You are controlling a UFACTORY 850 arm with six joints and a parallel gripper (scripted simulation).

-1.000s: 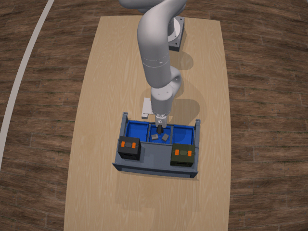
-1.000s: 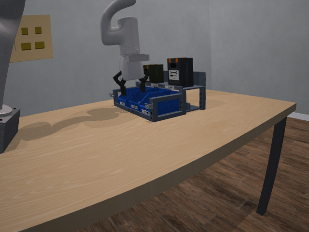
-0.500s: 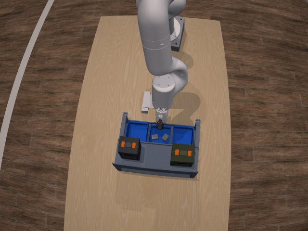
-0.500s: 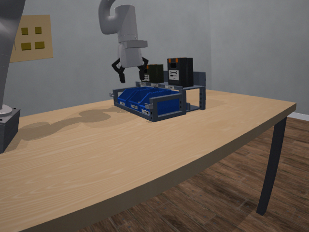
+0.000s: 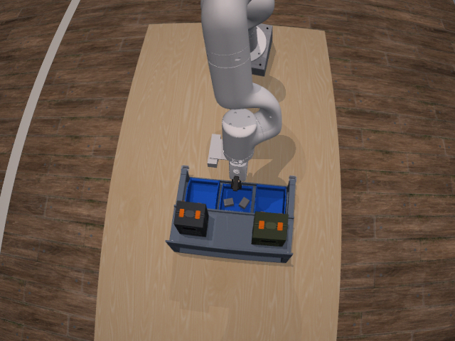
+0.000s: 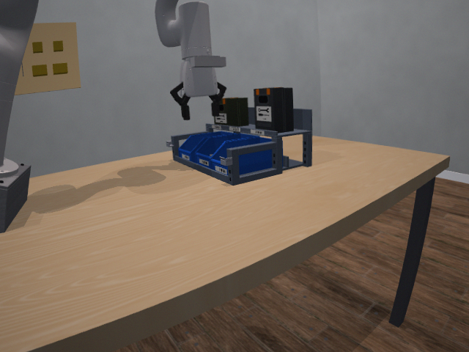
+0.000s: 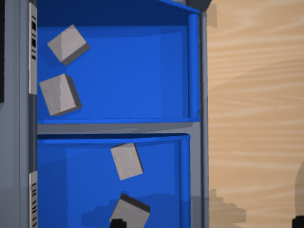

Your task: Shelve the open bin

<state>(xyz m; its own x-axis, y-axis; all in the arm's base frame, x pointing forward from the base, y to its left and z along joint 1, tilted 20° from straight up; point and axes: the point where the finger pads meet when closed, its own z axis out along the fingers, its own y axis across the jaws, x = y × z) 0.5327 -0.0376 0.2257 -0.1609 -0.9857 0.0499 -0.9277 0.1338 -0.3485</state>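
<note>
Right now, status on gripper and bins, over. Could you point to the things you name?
Gripper (image 5: 235,183) (image 6: 200,114) open, holding nothing, above the bins. Three blue bins (image 5: 202,194) (image 6: 242,145) (image 7: 114,71) side by side in shelf. Nothing visibly between gripper and bins.

The opened xArm Gripper (image 5: 235,185) (image 6: 200,115) (image 7: 208,222) is being raised from the middle blue bin (image 5: 239,190) (image 6: 202,154) (image 7: 85,190); the arm (image 5: 229,55) (image 6: 195,30) is being lifted with it.
</note>
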